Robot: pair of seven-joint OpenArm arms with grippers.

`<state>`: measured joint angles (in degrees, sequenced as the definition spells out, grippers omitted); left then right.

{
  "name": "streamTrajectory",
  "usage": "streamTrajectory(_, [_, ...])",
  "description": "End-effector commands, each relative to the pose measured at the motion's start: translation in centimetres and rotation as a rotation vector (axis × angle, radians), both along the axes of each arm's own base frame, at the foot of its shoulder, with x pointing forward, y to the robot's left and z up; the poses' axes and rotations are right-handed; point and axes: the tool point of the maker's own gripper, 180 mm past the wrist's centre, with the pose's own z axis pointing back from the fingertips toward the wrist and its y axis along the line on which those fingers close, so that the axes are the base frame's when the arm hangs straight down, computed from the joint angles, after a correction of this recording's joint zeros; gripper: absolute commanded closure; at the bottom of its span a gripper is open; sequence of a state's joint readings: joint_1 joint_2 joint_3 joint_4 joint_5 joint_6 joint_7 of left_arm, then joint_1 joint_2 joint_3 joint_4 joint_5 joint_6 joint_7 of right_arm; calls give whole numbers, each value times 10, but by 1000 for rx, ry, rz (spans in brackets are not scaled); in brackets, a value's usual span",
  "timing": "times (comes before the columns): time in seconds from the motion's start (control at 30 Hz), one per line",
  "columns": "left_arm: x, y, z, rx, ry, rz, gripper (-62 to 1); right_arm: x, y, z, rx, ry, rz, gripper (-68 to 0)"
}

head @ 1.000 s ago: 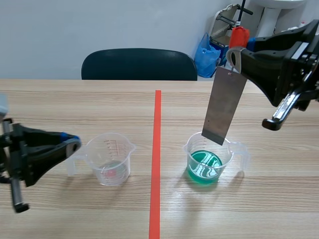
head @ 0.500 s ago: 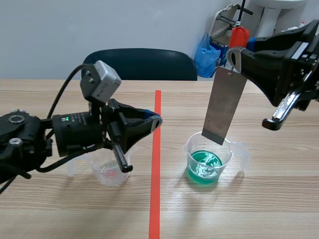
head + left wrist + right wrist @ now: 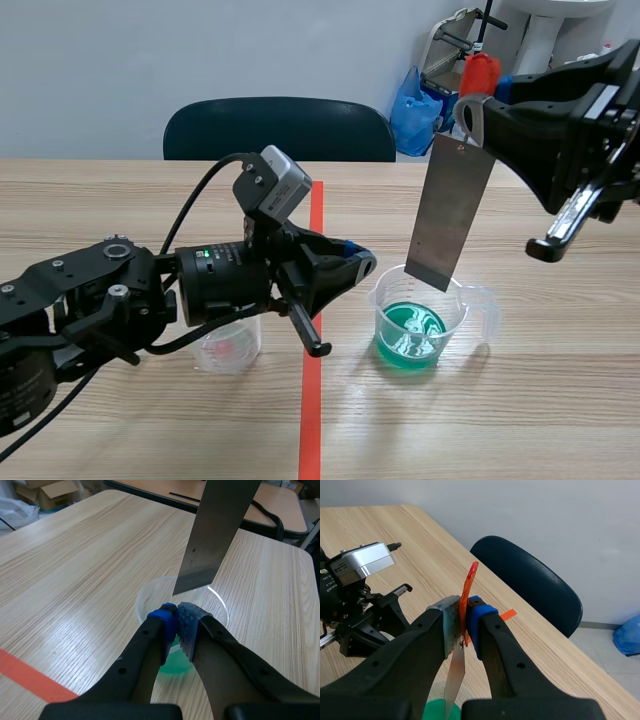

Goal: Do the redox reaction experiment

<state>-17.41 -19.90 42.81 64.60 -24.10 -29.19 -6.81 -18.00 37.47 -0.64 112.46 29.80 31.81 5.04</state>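
Left claw [image 3: 362, 264] neared beaker [image 3: 458, 318] rim and strip [image 3: 450, 215].

1. We see a dark chair [image 3: 280, 128] pushed up to the far edge of the desk [image 3: 120, 200], near its middle.
2. Past the desk's far right corner we find a blue plastic bag [image 3: 413, 112].
3. We spot cardboard boxes [image 3: 50, 492] beyond the desk's edge in the left wrist view.

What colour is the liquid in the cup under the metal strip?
Green. The liquid, under the strip, shows best in the scene view.
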Motion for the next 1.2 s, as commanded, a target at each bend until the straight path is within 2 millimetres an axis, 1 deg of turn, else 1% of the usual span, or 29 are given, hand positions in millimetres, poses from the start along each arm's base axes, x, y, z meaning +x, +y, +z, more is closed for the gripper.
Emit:
streamTrajectory(0.0, [1,-9,18,-48,-29,-16,-27,1,0,12,13,-37,3,-6])
streamTrajectory(0.23, [-2,-18,21,-64,-29,-28,-27,1,0,13,15,-40,4,-6])
streamTrajectory(0.73, [-2,-18,21,-63,-30,-26,-27,0,1,17,31,-54,10,-6])
streamTrajectory(0.83, [0,-15,19,-55,-31,-18,-27,0,1,16,31,-54,10,-6])
streamTrajectory(0.93, [3,-3,18,-48,-44,-1,-27,0,1,16,31,-54,10,-6])
streamTrajectory(1.0, [6,10,17,-42,-53,13,-27,0,1,17,31,-54,10,-6])
streamTrajectory(1.1, [10,38,13,-12,-68,51,-27,0,1,17,31,-54,10,-6])
streamTrajectory(1.17, [8,61,14,3,-80,83,-27,0,1,16,31,-54,10,-6])
